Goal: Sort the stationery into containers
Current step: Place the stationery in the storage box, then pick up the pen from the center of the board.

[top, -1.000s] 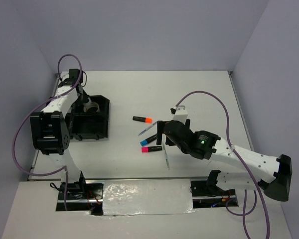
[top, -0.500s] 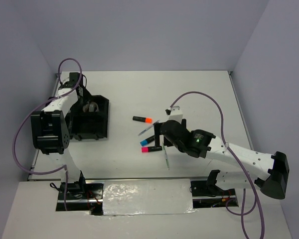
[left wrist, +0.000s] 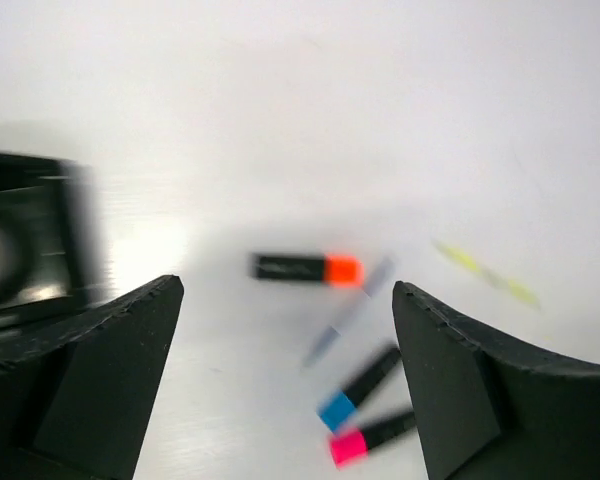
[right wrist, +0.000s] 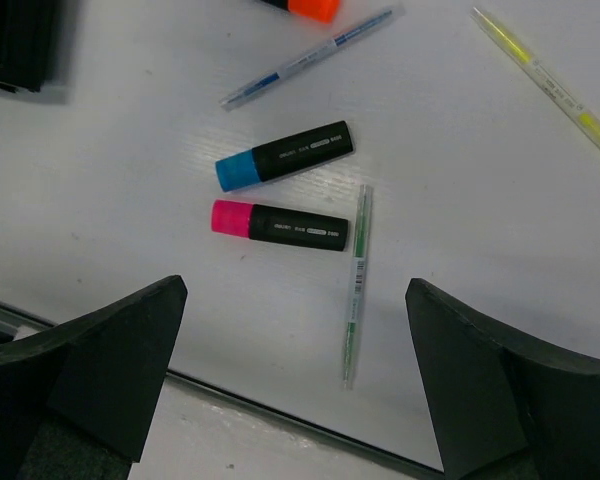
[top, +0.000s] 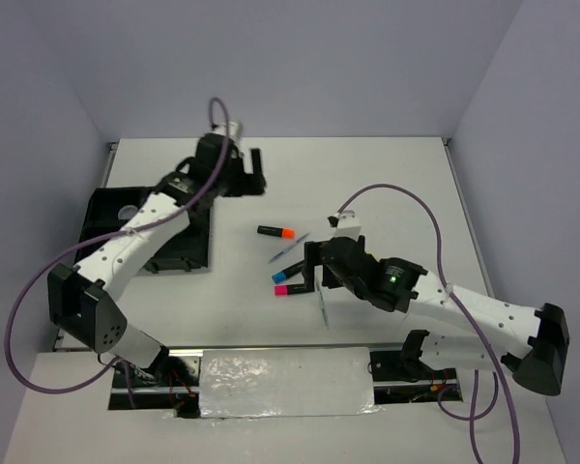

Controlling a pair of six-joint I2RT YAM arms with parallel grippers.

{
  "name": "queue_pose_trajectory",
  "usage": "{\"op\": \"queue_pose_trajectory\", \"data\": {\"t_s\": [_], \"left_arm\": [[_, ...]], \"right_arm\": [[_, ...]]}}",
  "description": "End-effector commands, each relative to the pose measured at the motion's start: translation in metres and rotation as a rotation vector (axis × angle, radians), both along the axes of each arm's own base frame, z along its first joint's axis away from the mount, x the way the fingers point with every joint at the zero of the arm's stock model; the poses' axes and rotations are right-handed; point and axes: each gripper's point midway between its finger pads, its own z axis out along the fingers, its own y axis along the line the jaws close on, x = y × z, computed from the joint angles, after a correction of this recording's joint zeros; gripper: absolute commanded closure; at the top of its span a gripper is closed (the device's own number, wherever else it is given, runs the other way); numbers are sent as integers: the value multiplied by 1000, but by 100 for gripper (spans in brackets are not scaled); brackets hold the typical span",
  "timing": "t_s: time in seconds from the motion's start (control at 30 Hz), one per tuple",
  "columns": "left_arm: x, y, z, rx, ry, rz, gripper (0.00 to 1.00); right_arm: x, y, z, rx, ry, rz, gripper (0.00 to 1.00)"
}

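Note:
Three short black highlighters lie mid-table: an orange-ended one [top: 276,232], a blue-ended one [top: 288,273] and a pink-ended one [top: 290,289]. A thin blue pen [top: 288,248] lies between them and a pale-green pen [top: 324,307] lies just right of the pink one. My right gripper [top: 314,267] hangs open directly above them; its wrist view shows the pink highlighter [right wrist: 280,225], the green pen [right wrist: 356,283] and a yellow pen [right wrist: 550,85]. My left gripper [top: 259,176] is open and empty, up over the table behind the orange highlighter [left wrist: 307,268]. The black divided tray [top: 188,246] sits at the left.
The left arm stretches across the tray and hides most of its compartments. The table's near edge [right wrist: 280,400] runs just below the green pen. Grey walls close in the table on the left, back and right.
The left gripper opened over the tray, then the arm swung up and right towards the middle of the table. The right gripper shifted slightly over the highlighters.

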Motion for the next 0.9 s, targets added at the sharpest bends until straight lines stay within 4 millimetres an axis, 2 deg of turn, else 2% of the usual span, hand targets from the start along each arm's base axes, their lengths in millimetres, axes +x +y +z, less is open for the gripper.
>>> {"op": "queue_pose_trajectory", "data": {"t_s": [0.0,0.03,0.07,0.13,0.2,0.23,0.33,0.5,0.63,0.67,0.73,0.77,0.87], "left_arm": [[-41,-61,-40,56,75,-294,1],[-47,-81,-44,34,63,-373,2],[-64,-101,-60,53,83,-449,3],[-79,-125,-83,113,107,-533,4],[-86,-138,-107,147,151,-572,8],[-96,-148,-114,157,163,-602,9],[-107,-164,-134,188,168,-642,14],[-102,-164,-153,251,163,-595,15],[-87,-162,-166,324,149,-589,19],[-83,-161,-178,347,170,-590,22],[-74,-158,-181,359,179,-573,23],[-71,-156,-190,370,195,-565,24],[-57,-150,-193,350,199,-529,25]], "right_arm": [[-3,-9,25,95,-49,-25,2],[-6,-12,28,105,-52,-20,2],[-10,-18,36,128,-66,-16,3],[-17,-27,35,129,-64,-13,5],[-22,-36,43,159,-80,-12,7],[-25,-41,42,155,-78,-13,7],[-30,-51,43,165,-88,-16,10],[-32,-54,30,143,-73,-22,10],[-31,-46,24,146,-61,-2,11],[-32,-45,23,145,-59,3,11],[-31,-43,24,149,-62,10,11],[-31,-43,25,148,-62,10,11],[-31,-43,24,146,-63,13,11]]}}
